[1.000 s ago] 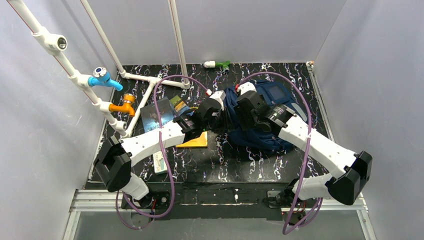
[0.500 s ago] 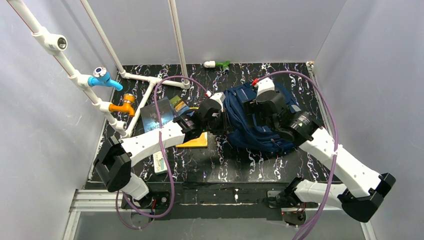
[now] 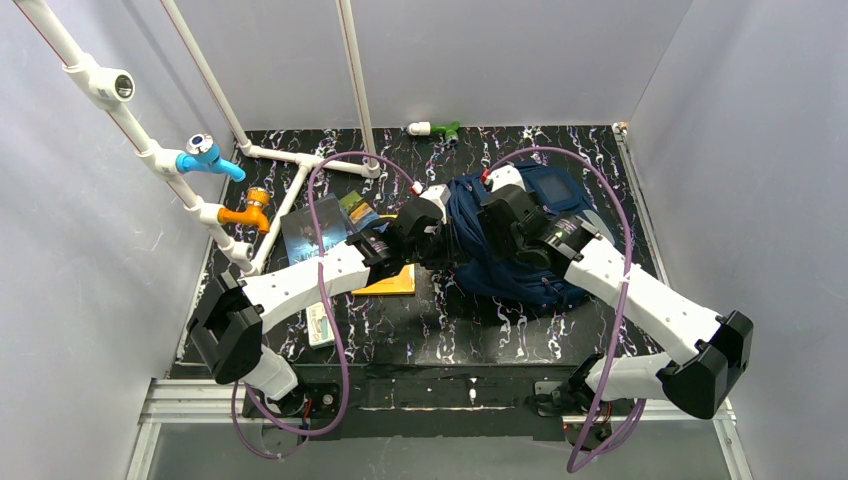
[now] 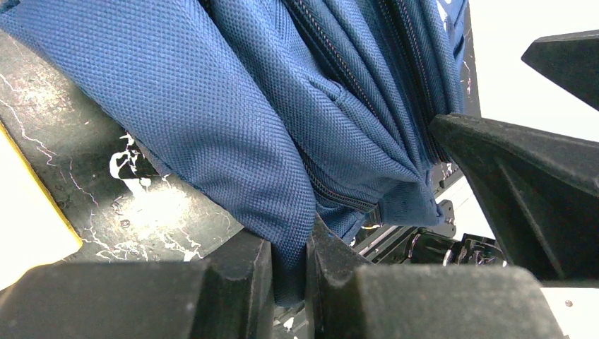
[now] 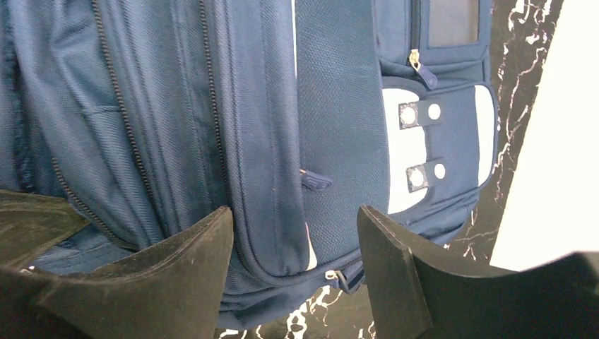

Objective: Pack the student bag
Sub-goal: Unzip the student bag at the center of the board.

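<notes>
The left gripper, stretched low, pinched a fold of the bag; the right gripper hung above it, jaws wide.

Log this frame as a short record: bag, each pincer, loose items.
bag: student bag lying on the table, right of centre
left pincer: shut on a fold of the bag's fabric
right pincer: open, over the bag's zipped edge
loose items: yellow book and dark booklets left of the bag, outside it
</notes>
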Controlling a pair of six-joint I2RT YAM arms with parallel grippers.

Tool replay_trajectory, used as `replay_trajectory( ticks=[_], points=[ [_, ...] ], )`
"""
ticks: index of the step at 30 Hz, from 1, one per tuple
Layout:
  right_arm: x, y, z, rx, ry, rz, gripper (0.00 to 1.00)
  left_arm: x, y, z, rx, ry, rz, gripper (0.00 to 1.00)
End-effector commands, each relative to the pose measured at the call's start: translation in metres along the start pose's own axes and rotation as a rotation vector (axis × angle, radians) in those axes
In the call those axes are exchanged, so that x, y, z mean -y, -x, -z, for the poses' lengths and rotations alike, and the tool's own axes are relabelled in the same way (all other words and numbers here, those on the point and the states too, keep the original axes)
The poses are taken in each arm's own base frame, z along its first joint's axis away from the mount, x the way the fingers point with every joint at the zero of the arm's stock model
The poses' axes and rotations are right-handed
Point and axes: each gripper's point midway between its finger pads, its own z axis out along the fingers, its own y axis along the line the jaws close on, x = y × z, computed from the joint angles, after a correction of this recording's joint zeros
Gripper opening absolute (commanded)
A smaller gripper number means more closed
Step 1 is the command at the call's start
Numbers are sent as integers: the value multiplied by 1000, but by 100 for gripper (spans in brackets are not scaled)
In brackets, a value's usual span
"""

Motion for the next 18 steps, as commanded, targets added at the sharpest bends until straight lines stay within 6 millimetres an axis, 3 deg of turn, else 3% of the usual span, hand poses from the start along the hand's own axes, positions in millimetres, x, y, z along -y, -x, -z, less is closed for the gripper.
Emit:
replay_trajectory(
  ticks=[1,8,12,18],
  points=[
    [19,-2,-2,13,-104,16,71,19,0,11,-25,-60,-18,0],
    [35,-2,0,24,-199,7,58,16,-2,11,-31,-52,-18,0],
    [44,2,6,49,-231,-6,45,16,-2,10,-31,-48,-18,0],
    [26,-9,-10,24,-164,14,38,19,-1,10,-32,-58,-12,0]
  ],
)
